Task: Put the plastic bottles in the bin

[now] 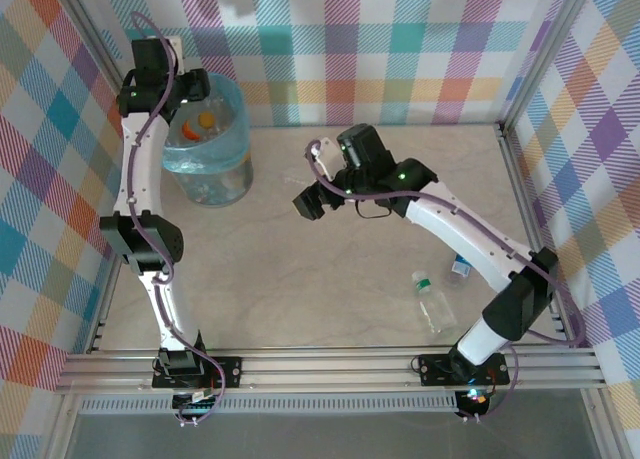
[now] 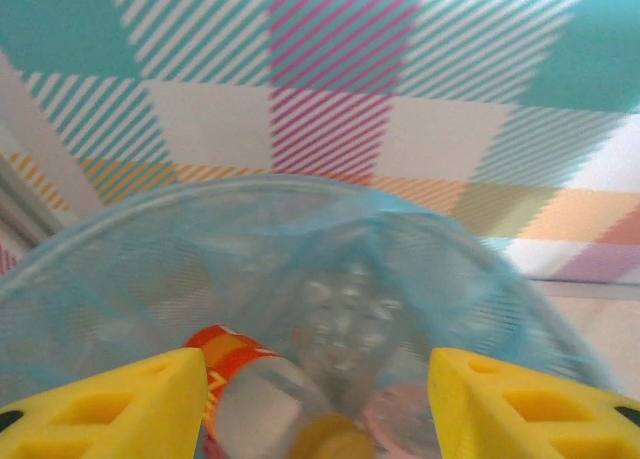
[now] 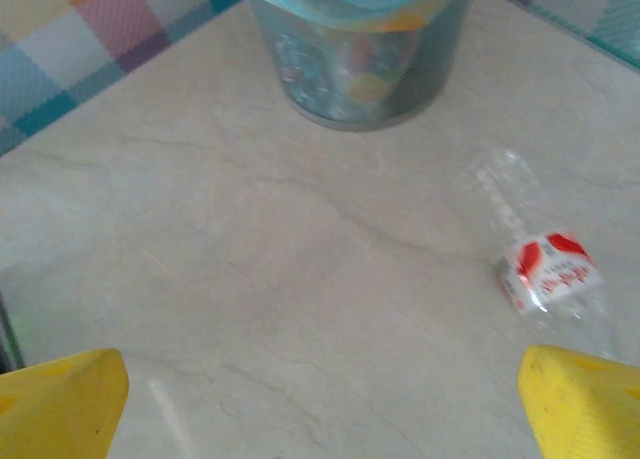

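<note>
left gripper (image 2: 318, 399) is hanging over the bin (image 2: 120, 279), fingers spread, pinching nothing. orange-labelled bottle (image 2: 250, 394) is lying inside, long axis slanting upper left to lower right. right gripper (image 3: 322, 389) is holding its fingers wide above the table (image 3: 250, 259). right wrist view is showing a red-labelled bottle (image 3: 545, 269) lying slantwise on the table. top view is showing a green-capped bottle (image 1: 432, 301) lying flat, cap pointing away from the bases.

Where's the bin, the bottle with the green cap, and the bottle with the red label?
bin (image 1: 212, 179), top view, on its side wall.
green-capped bottle (image 1: 436, 307), top view, on its clear body.
red-labelled bottle (image 3: 550, 269), right wrist view, on its label.
</note>
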Controlling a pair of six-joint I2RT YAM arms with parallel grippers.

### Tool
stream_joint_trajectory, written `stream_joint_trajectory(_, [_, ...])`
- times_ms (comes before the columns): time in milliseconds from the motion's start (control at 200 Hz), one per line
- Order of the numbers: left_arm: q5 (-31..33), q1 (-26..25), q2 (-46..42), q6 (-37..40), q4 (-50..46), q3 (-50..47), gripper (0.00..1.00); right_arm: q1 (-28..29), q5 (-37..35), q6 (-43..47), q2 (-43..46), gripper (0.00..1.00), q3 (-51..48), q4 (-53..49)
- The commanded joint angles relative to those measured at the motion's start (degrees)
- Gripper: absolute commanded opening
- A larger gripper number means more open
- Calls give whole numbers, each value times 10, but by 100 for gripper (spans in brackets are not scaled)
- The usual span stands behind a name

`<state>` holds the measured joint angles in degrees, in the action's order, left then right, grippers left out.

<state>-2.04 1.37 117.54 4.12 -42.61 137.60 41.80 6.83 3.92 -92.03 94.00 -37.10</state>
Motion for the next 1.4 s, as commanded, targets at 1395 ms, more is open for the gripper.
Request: stream_joint_trajectory(1395, [-155, -150, -445, -134, 103, -573, 66, -92, -67, 223, -467, 71, 298, -125])
